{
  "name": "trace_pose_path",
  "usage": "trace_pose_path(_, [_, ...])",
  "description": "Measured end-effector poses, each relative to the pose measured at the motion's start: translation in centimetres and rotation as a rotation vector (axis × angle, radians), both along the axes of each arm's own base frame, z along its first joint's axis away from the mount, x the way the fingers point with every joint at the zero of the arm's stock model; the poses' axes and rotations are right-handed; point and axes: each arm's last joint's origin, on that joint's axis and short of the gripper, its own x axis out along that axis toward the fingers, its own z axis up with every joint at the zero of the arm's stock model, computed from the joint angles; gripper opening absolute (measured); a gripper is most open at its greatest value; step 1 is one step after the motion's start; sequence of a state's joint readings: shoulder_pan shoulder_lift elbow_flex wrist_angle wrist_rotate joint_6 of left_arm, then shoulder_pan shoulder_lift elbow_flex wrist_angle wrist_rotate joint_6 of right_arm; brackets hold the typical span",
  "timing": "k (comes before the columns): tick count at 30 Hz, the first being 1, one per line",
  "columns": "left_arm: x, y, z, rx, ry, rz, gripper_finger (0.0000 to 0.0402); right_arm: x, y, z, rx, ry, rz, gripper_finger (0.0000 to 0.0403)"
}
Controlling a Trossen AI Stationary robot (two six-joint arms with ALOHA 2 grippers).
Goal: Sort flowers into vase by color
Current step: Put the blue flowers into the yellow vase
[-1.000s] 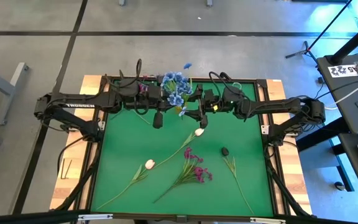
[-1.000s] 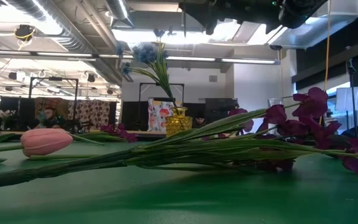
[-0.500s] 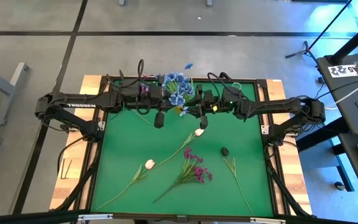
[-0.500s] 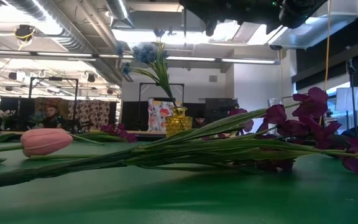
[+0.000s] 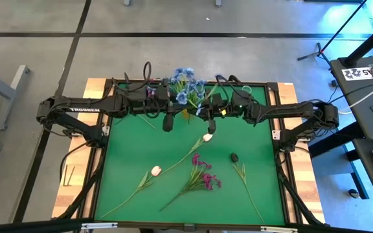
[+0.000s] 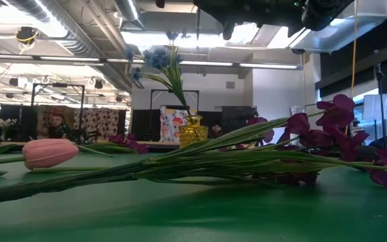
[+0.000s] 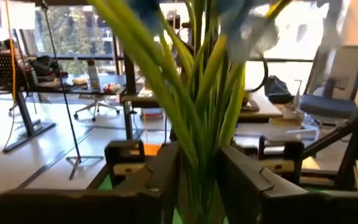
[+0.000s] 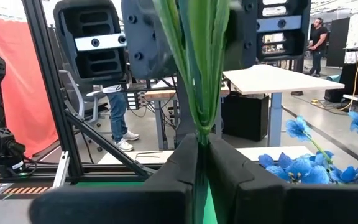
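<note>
A bunch of blue flowers (image 5: 186,84) on green stems stands upright between my two grippers over the mat's far middle. My right gripper (image 8: 202,146) is shut on its stems. My left gripper (image 7: 197,165) is open, a finger on each side of the same stems (image 7: 197,124); whether they touch I cannot tell. In the low view, other blue flowers (image 6: 156,59) stand with their stems in a yellow vase (image 6: 192,131). Two pink tulips (image 5: 207,137) (image 5: 156,171) and a purple flower (image 5: 203,176) lie flat on the green mat (image 5: 128,149). My right gripper pinches the green stems (image 8: 199,121) of the blue bunch between its two fingers. The fingers come about level from the table's right side and lie across the stems. The stems rise upright from the hold; their lower ends are hidden under the fingers.
A dark tulip with a leafy green stem (image 5: 245,178) lies on the mat's near right. The near left of the mat holds one of the pink tulips. A dark frame (image 5: 277,129) borders the mat. Beyond the far edge are desks and people.
The blue blossoms have swung toward the table's far edge and spread apart, and green stems now show beside them. Both arms have kept their places.
</note>
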State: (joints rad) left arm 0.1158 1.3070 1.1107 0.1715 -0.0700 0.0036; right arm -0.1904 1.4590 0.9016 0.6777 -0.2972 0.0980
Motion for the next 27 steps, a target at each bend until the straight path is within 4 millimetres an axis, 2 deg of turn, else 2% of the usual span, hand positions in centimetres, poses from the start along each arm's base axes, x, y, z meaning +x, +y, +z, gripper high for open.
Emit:
trace_pose_path(5, [-0.9, 0.1, 0.3, 0.004, 0.037, 0.060, 0.0133, 0.0, -0.2, 0.0, -0.018, -0.005, -0.057, 0.0007])
trace_pose_path(10, [-2.8, -0.1, 1.2, 0.004, 0.052, 0.080, 0.0153, -0.2, -1.3, 0.0, -0.020, -0.005, -0.099, 0.0016])
trace_pose_path(20, [-6.7, -0.4, 2.4, 0.015, 0.119, 0.131, 0.0156, -0.8, -3.8, -0.4, -0.009, 0.040, -0.178, 0.0009])
trace_pose_path(27, [-8.1, -0.5, 2.3, 0.024, 0.184, 0.152, 0.0156, -1.3, -5.0, -0.9, -0.015, 0.054, -0.216, 0.0015])
